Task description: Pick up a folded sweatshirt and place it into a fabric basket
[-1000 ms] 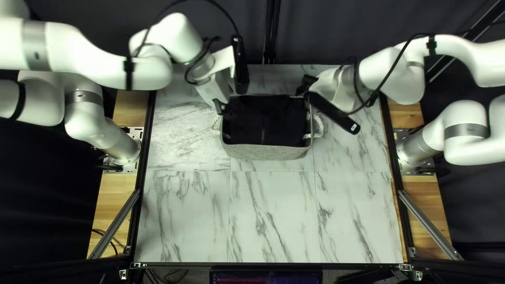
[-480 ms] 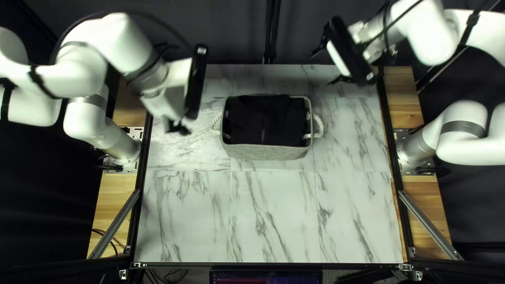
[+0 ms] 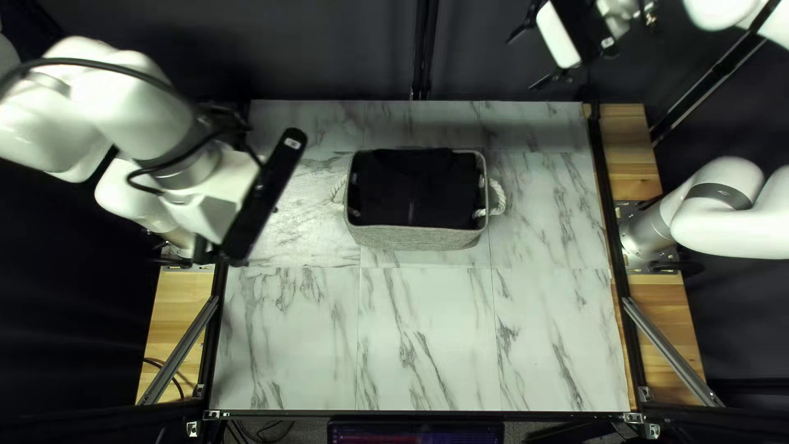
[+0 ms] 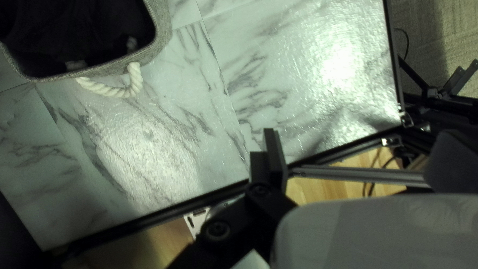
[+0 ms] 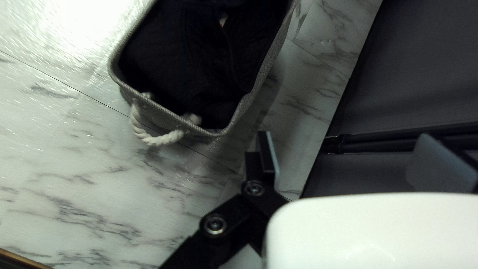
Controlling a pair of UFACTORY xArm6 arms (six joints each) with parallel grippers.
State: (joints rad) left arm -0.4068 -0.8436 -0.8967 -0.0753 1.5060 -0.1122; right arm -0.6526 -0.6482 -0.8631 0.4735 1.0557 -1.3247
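Sweatshirt [image 3: 415, 189] inside basket [image 3: 415, 238], seemingly settled, dark folds hard to read. Left hand [image 4: 359, 144], right hand [image 5: 344, 139] open, empty, off opposite ends; right perhaps nearer. Likely just parking left.

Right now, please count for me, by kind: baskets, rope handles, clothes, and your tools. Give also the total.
Fabric basket: 1
Rope handles, one at each end: 2
Sweatshirt: 1
Tools, left and right: 2
Total: 6
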